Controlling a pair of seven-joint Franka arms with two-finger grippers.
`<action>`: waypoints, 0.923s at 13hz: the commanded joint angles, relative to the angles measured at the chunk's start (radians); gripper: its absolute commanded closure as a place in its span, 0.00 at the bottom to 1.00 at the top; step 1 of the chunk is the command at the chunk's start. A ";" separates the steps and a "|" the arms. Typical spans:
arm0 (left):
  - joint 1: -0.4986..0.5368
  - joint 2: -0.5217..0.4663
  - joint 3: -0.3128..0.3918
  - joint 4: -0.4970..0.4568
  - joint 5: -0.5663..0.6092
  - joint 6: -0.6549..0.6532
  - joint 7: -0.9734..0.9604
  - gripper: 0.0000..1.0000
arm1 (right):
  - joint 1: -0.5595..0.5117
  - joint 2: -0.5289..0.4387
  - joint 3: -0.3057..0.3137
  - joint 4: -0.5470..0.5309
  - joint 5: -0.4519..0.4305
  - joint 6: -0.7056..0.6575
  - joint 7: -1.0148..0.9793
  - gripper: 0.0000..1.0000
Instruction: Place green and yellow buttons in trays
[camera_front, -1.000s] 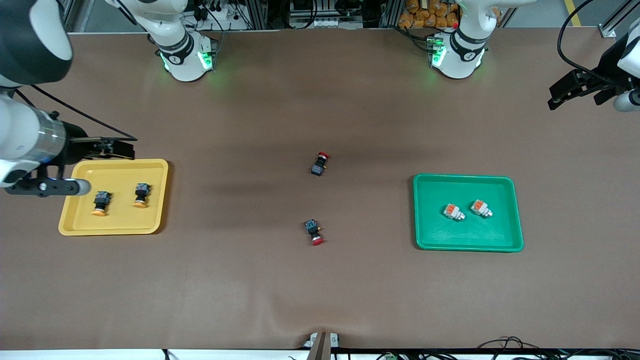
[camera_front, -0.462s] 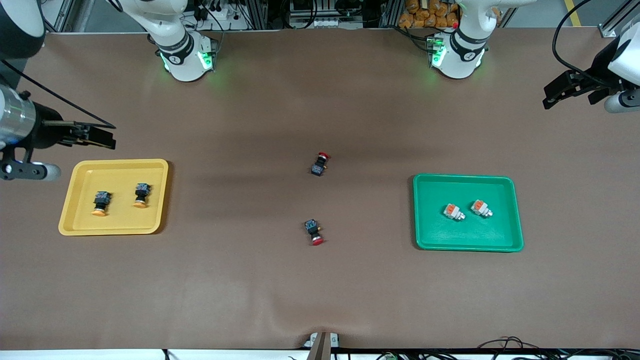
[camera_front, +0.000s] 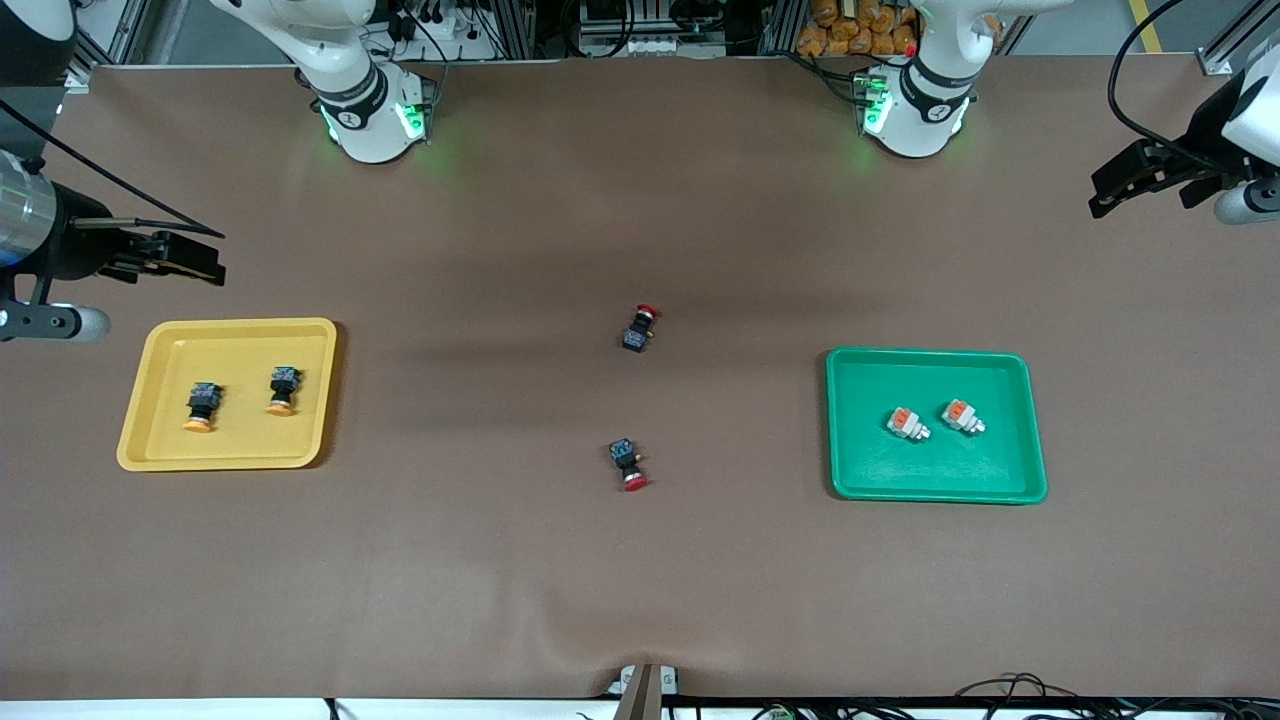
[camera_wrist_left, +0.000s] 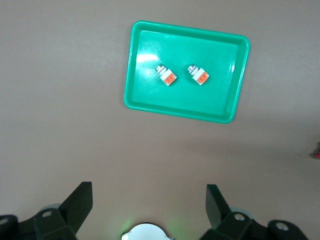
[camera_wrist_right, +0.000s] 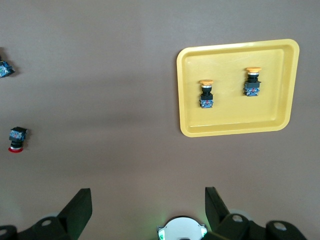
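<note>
The yellow tray (camera_front: 155, 440) lies toward the right arm's end and holds two black-blue buttons with orange-yellow caps (camera_front: 200, 407) (camera_front: 283, 390); it shows in the right wrist view too (camera_wrist_right: 235, 127). The green tray (camera_front: 860, 470) lies toward the left arm's end and holds two white-grey buttons with orange patches (camera_front: 907, 424) (camera_front: 962, 416); the left wrist view shows it too (camera_wrist_left: 220, 107). My right gripper (camera_front: 190, 258) is open and empty, high up beside the yellow tray. My left gripper (camera_front: 1125, 185) is open and empty, high over the table's end.
Two black-blue buttons with red caps lie mid-table between the trays, one farther from the front camera (camera_front: 640, 328) and one nearer (camera_front: 628, 464). The arm bases (camera_front: 370, 110) (camera_front: 912, 105) stand at the table's back edge.
My right gripper has risen and drawn away from above the yellow tray, toward the right arm's end of the table. My left gripper has shifted only slightly. The buttons have not moved.
</note>
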 joint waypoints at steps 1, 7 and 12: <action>0.002 -0.029 -0.001 -0.020 0.010 0.006 0.015 0.00 | 0.054 -0.049 -0.078 -0.039 0.031 0.017 -0.016 0.00; 0.002 -0.029 -0.003 -0.027 0.010 0.001 0.015 0.00 | 0.083 -0.122 -0.149 -0.140 0.042 0.081 -0.022 0.00; 0.000 -0.036 -0.006 -0.043 0.008 0.001 0.015 0.00 | 0.100 -0.277 -0.170 -0.373 0.056 0.244 -0.032 0.00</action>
